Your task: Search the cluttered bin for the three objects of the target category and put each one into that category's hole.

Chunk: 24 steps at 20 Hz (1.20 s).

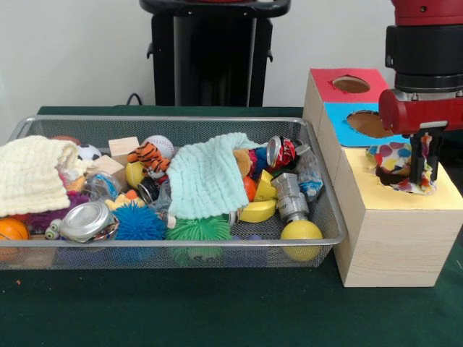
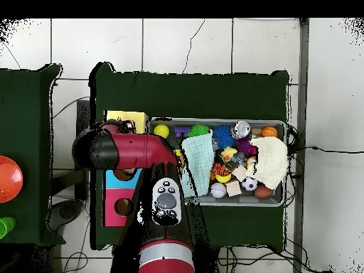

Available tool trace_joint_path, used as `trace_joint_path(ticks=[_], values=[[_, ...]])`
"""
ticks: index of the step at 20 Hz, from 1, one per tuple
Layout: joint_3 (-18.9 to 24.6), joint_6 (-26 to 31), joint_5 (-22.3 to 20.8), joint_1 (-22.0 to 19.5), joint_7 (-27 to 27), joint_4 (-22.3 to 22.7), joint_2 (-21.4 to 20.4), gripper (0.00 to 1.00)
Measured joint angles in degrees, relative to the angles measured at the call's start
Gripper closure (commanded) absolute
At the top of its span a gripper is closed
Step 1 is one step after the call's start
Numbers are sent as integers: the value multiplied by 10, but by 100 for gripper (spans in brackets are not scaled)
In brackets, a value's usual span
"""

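Observation:
My gripper [image 1: 426,173] hangs over the yellow-topped wood box [image 1: 394,238] at the right. Its fingers [image 1: 418,157] stand upright, pinched on a limp piece speckled red, yellow, blue and white [image 1: 394,163], which rests on the yellow top. The piece covers the box's hole; only a dark edge shows at its left. The silver wire mesh bin [image 1: 173,120] lies to the left, full of clutter. No other speckled pieces show in it. In the overhead view the arm [image 2: 124,149] hides the gripper; the bin [image 2: 234,204] and the yellow top [image 2: 128,117] show.
The blue-topped hole [image 1: 369,123] and red-topped hole [image 1: 351,84] lie behind the gripper. In the bin lie a mint cloth [image 1: 206,177], a cream cloth [image 1: 29,173], a green spiky ball [image 1: 199,231], a blue spiky ball [image 1: 139,220], a tiger toy [image 1: 152,157] and a can [image 1: 282,152].

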Motion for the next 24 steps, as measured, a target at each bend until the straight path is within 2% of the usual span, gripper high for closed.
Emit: trace_joint_path(ticks=[15, 24], values=[[-23, -3, 1, 9, 0, 45, -17, 100], [-29, -15, 6, 14, 0, 55, -18, 100]])
